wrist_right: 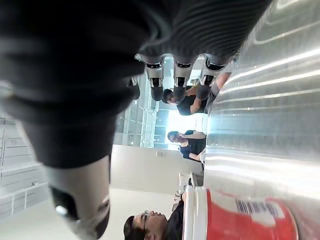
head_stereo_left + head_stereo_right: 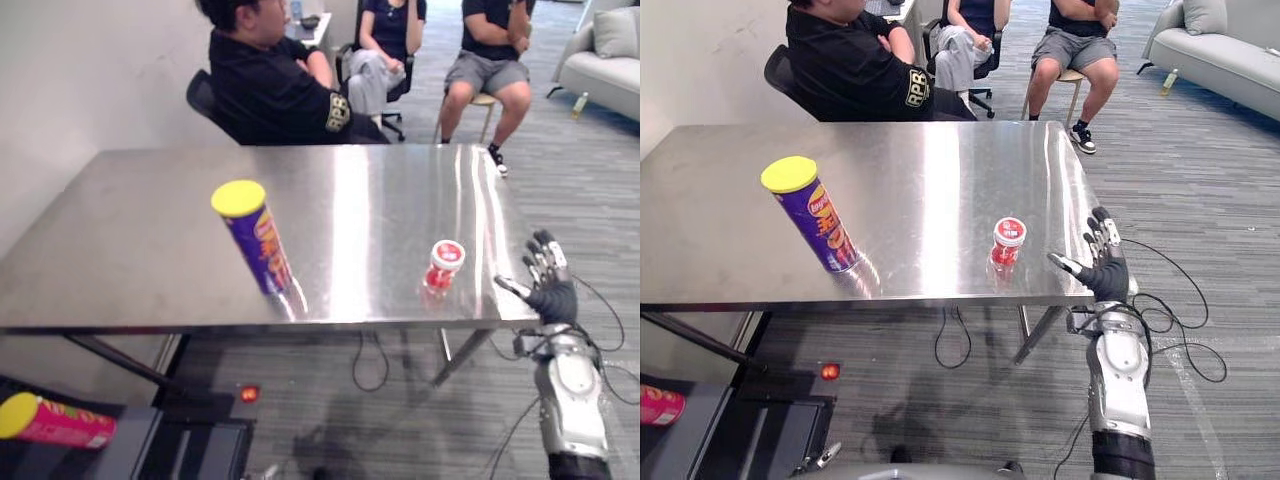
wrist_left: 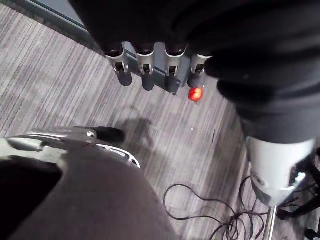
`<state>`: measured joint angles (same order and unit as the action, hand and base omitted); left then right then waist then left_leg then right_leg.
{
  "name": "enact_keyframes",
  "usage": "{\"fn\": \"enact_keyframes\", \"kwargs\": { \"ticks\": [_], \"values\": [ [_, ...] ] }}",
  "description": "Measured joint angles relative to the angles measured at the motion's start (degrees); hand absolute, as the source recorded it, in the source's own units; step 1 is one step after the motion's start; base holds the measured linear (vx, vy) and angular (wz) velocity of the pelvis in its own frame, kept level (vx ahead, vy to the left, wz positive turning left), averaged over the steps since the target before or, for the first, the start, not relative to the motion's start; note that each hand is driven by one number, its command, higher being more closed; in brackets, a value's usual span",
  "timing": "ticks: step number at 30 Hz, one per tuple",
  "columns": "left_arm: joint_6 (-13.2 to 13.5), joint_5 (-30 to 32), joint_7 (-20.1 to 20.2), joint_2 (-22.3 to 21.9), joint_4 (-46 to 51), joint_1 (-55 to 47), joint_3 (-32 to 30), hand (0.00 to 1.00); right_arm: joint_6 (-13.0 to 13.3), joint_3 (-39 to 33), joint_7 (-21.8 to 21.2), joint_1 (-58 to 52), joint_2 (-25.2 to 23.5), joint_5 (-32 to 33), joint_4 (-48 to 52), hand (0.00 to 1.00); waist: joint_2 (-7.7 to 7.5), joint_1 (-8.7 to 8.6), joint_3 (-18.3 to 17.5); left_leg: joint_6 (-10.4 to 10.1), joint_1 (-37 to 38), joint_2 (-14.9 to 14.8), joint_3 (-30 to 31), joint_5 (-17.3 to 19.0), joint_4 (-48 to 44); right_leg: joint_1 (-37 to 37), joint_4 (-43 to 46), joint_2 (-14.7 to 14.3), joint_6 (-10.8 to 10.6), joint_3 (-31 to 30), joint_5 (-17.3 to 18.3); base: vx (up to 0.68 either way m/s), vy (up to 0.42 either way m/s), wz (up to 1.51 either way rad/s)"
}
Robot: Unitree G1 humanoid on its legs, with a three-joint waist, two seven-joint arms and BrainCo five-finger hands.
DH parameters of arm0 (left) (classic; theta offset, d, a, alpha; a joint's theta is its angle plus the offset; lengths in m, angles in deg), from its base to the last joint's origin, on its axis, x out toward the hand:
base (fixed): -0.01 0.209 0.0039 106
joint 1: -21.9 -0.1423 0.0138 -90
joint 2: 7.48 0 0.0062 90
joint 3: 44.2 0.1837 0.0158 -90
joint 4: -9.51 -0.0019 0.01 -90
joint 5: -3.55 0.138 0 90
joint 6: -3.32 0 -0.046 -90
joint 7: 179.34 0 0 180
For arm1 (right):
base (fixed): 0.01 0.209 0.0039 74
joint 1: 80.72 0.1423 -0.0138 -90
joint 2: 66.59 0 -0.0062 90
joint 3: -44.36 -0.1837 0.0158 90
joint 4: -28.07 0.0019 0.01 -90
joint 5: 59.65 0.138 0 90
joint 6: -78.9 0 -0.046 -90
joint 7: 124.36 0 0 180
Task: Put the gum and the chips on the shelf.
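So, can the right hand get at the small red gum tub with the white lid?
Probably yes: the open right hand is near the white-lidded red gum tub, with only bare steel table between them.

Steel table [image 2: 120,250] spans view. Chips can [image 2: 255,240], purple with yellow lid, stands near front edge, left of centre. Gum tub [image 2: 444,265], red with white lid, upright near front right corner, well apart from can. Right hand [image 2: 550,290] just off that corner, fingers straight, holding nothing, apart from tub. Second can [image 2: 55,420], pink with yellow lid, stands upright at lower left, perhaps on dark shelf [image 2: 125,455]. Person in black shirt [image 2: 270,90] seated at far edge. Sofa [image 2: 610,60] upper right.
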<state>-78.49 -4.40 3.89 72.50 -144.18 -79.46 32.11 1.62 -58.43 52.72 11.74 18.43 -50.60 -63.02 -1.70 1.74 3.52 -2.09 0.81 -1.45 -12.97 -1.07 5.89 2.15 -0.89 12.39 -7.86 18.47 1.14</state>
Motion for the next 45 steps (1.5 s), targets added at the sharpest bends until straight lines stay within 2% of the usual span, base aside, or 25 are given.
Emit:
{"fn": "enact_keyframes", "kwargs": {
  "ticks": [15, 29, 37, 38, 45],
  "values": [
    [-0.14, -0.85, -0.46, -0.03, 0.15, 0.12, -0.1, 0.0, -0.21, 4.22, 1.48, 7.7, 0.02, -0.11, -7.54, 0.0, -0.22, 1.58, 2.9, 0.21, -1.66, 0.25, 2.58, -0.91, 0.01, 0.17, -0.01, 0.04, 0.49, 2.06, 0.3, 0.0, -0.004, 0.09],
    [-0.09, -0.88, -0.47, -0.03, 0.44, 0.45, -0.02, 0.0, -1.29, 4.28, 2.68, 12.06, 0.46, -0.33, -12.03, 0.0, -0.2, 1.86, 5.45, 0.21, -1.77, 0.25, 2.6, -0.92, 0.02, 0.1, -0.03, 0.0, 0.49, 2.12, 0.3, 0.0, 0.0, 0.0],
    [-0.1, -0.87, -0.48, -0.04, 0.44, 0.45, 0.02, 0.0, -1.65, 4.73, 2.62, 13.29, 0.47, -0.46, -13.31, 0.0, -0.19, 2.34, 5.69, 0.2, -1.78, 0.24, 2.61, -0.91, 0.02, 0.1, -0.05, -0.01, 0.49, 2.16, 0.3, 0.0, 0.0, 0.0],
    [-0.1, -0.87, -0.48, -0.04, 0.44, 0.45, 0.02, 0.0, -1.66, 4.92, 2.56, 13.36, 0.46, -1.13, -13.3, 1.0, -0.19, 2.38, 5.7, 0.2, -1.78, 0.24, 2.61, -0.91, 0.02, 0.1, -0.05, -0.01, 0.49, 2.17, 0.3, 0.0, 0.0, 0.0],
    [-0.1, -0.85, -0.48, -0.04, 0.48, 0.49, -0.04, 0.0, -1.67, 7.85, 1.17, 13.56, 0.45, -1.6, -12.61, 1.0, -0.3, 2.88, 5.82, 0.2, -1.78, 0.22, 2.6, -0.91, 0.02, 0.13, -0.09, -0.02, 0.49, 2.18, 0.3, 0.0, 0.0, 0.0]
  ]
}}
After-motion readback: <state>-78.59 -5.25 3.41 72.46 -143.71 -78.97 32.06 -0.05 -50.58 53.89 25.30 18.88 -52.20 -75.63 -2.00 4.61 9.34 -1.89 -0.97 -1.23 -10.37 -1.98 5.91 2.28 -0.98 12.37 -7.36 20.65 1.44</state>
